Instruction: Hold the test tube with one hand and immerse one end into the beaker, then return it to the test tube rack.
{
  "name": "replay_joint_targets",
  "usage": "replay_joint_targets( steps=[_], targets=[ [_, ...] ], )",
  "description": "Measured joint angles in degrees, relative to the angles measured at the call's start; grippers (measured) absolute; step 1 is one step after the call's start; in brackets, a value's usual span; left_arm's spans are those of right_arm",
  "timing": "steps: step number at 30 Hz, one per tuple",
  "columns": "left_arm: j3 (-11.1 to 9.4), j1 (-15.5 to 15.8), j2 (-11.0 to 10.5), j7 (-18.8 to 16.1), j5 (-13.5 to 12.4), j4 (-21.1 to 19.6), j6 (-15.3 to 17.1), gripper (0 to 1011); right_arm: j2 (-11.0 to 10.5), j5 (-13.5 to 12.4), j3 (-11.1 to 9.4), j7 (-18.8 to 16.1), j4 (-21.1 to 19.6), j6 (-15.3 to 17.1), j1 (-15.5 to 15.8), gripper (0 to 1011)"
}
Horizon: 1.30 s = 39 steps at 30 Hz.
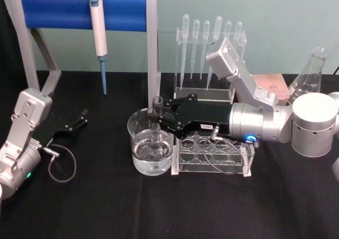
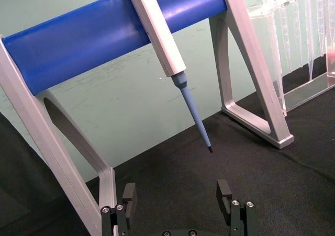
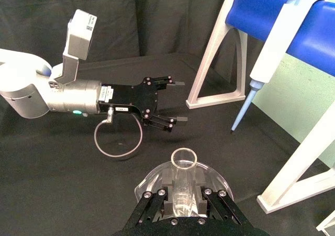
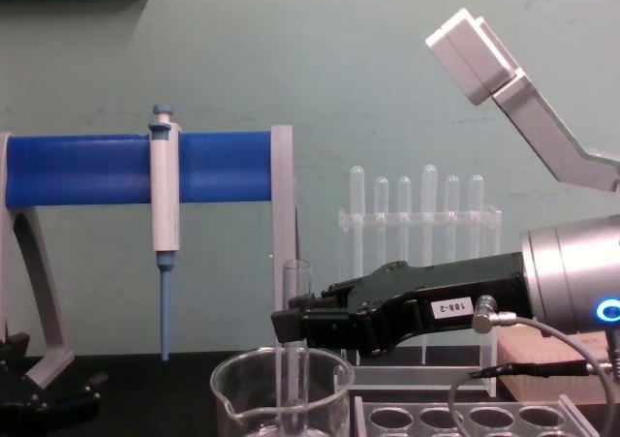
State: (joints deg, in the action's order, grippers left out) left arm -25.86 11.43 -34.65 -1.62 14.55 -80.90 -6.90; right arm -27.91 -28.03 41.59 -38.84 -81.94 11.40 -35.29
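My right claw [image 1: 157, 118] is pressed together on the test tube [image 1: 157, 102], pinching it a little below its rimmed mouth. The tube stands upright. Its mouth is above my fingers and its lower part goes down inside the beaker [image 1: 132, 130]. The beaker holds clear liquid, but I cannot tell how deep the tube's end sits in it.

My right forearm lies almost level. It comes in from my right side and passes over the clear test tube rack [image 1: 212, 155], which stands just beside the beaker on the black worktop [image 1: 106, 207]. The silver wrist is above the rack and the black claw points toward my left. In the chest view the claw [image 4: 291, 326] holds the tube [image 4: 296, 280] just above the beaker's rim [image 4: 232, 371].

My left arm is parked at my left side, low over the worktop, well apart from the beaker. Its claw [image 1: 79, 120] is spread and holds nothing. It points toward the blue stand [image 1: 58, 11] where the pipettor [image 1: 98, 24] hangs.
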Motion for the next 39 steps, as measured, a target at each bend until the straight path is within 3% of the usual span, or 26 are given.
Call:
replay_joint_targets(
  steps=[39],
  targets=[
    [0.0, 0.0, 0.0, 0.0, 0.0, 0.0, 0.0, 1000, 0.0, 0.0, 0.0, 0.0, 0.0, 0.0, 0.0, 239]
  ],
)
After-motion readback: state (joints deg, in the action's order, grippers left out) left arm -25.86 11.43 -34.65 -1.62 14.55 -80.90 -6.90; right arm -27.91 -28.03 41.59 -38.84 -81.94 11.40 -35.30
